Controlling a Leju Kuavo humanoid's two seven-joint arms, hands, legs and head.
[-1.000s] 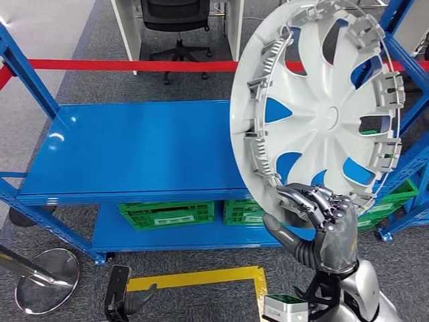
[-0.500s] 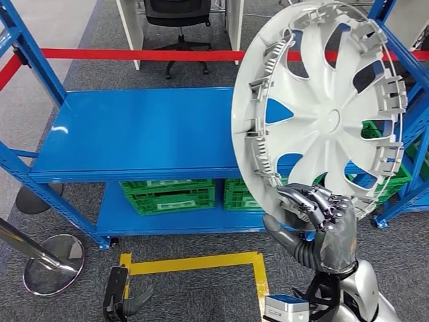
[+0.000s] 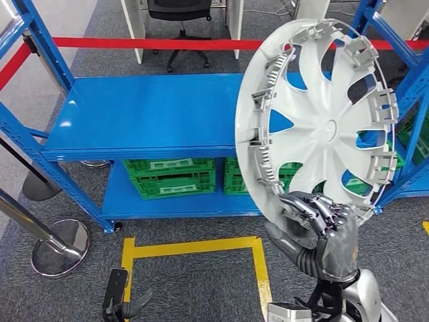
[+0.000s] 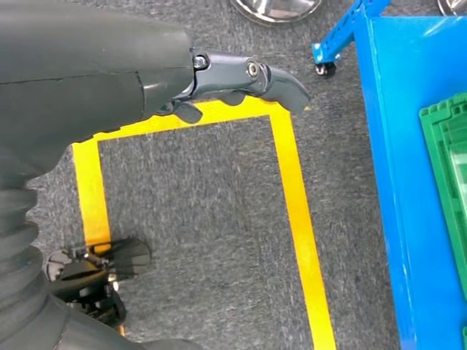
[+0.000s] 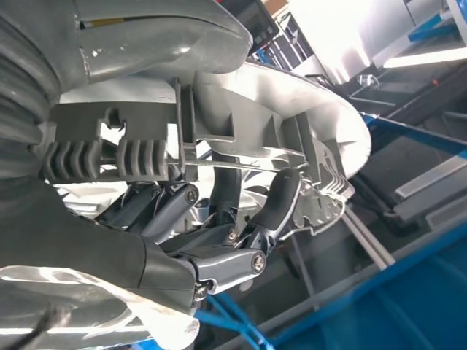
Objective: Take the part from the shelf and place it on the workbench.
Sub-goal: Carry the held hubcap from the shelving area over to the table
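The right hand grips the white wheel cover's rim.

wheel cover: 1 | robot hands: 2, right hand, left hand | green crates: showing at least 3 | office chair: 1

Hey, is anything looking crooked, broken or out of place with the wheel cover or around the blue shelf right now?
Nothing stands out. The right hand grips the white wheel cover by its lower rim, held upright and intact. The green crates sit squarely under the blue shelf.
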